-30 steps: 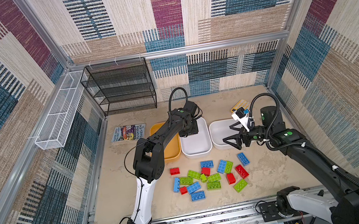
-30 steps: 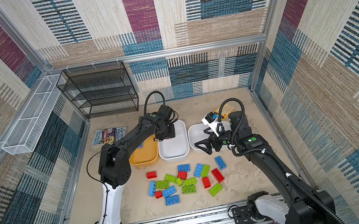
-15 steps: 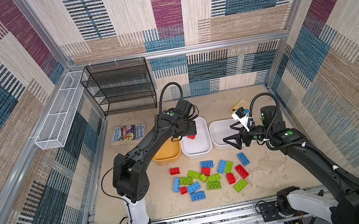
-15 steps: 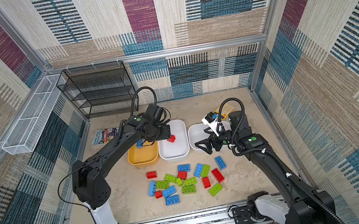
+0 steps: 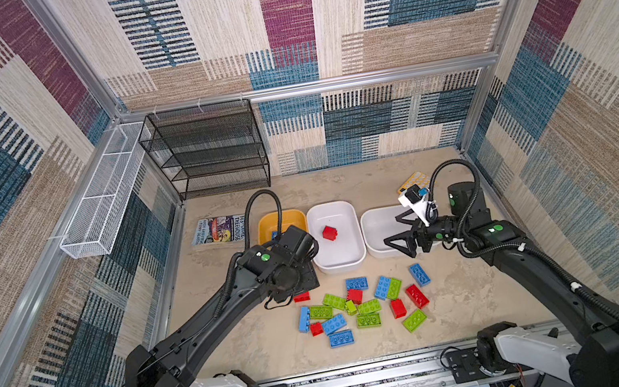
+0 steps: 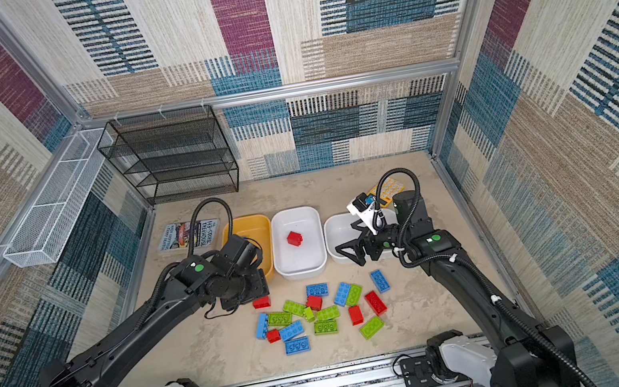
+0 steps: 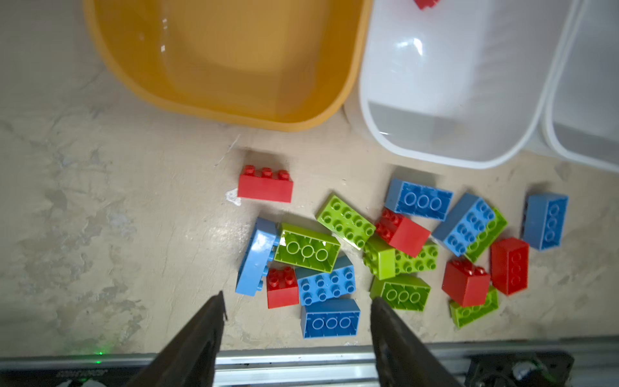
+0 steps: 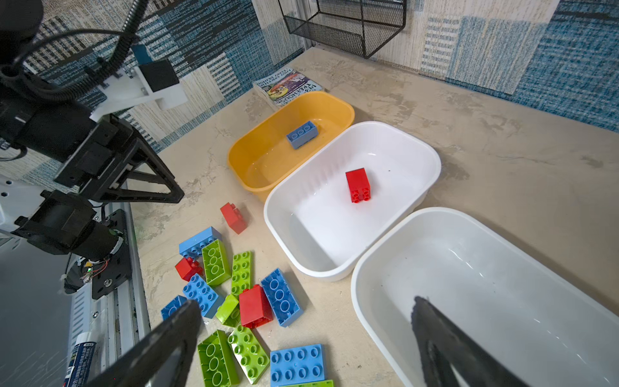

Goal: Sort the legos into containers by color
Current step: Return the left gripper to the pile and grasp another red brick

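Picking the next brick looks like the step in hand, so take your bearings on the surface (image 5: 238,340) from the middle white tub (image 5: 341,266). The yellow tub (image 5: 281,216) sits just beside it toward the left arm. The other white tub (image 5: 374,235) sits just beside it toward the right arm, with nothing showing inside.

The loose legos (image 5: 359,308) lie heaped in front of the middle tub, on the robot's side. Your left claw (image 7: 296,298) hangs over that heap, jaws parted and holding nothing. Your right claw (image 8: 306,303) hovers at the other white tub's near rim, spread wide and empty.

I'd go for the lone red brick (image 7: 265,186), which sits apart from the heap and nearest the yellow tub's front wall. It lies ahead of the left claw's tips, so reach forward, square the jaws across it, then drop straight down.

One red brick (image 5: 329,232) lies in the middle tub and one blue brick (image 8: 301,134) in the yellow tub.
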Controlling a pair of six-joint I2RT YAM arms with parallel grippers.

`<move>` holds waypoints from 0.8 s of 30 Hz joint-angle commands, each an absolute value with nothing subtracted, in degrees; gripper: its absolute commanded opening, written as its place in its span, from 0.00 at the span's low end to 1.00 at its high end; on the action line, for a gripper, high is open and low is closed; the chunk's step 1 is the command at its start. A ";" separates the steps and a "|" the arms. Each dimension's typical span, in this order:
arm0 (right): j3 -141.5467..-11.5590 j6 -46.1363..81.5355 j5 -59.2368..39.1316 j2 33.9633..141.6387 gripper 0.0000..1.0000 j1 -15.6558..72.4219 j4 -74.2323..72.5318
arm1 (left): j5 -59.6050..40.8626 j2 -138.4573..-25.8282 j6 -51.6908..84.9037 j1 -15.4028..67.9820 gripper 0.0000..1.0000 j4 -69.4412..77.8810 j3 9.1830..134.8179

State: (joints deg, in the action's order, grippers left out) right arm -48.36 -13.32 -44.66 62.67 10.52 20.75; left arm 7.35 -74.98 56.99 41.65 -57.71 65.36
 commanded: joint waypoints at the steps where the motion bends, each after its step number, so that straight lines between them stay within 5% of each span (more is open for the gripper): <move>1: -48.08 -13.37 -45.97 62.49 0.99 10.63 19.34 | 15.58 -73.06 80.20 42.13 0.74 -57.91 62.91; 7: -47.28 -12.60 -46.22 61.52 0.99 10.63 18.89 | 14.77 -72.84 105.97 43.06 0.72 -54.20 56.14; 24: -47.37 -12.69 -47.01 61.52 0.99 10.63 19.09 | 14.96 -86.12 113.48 42.98 0.69 -40.27 55.37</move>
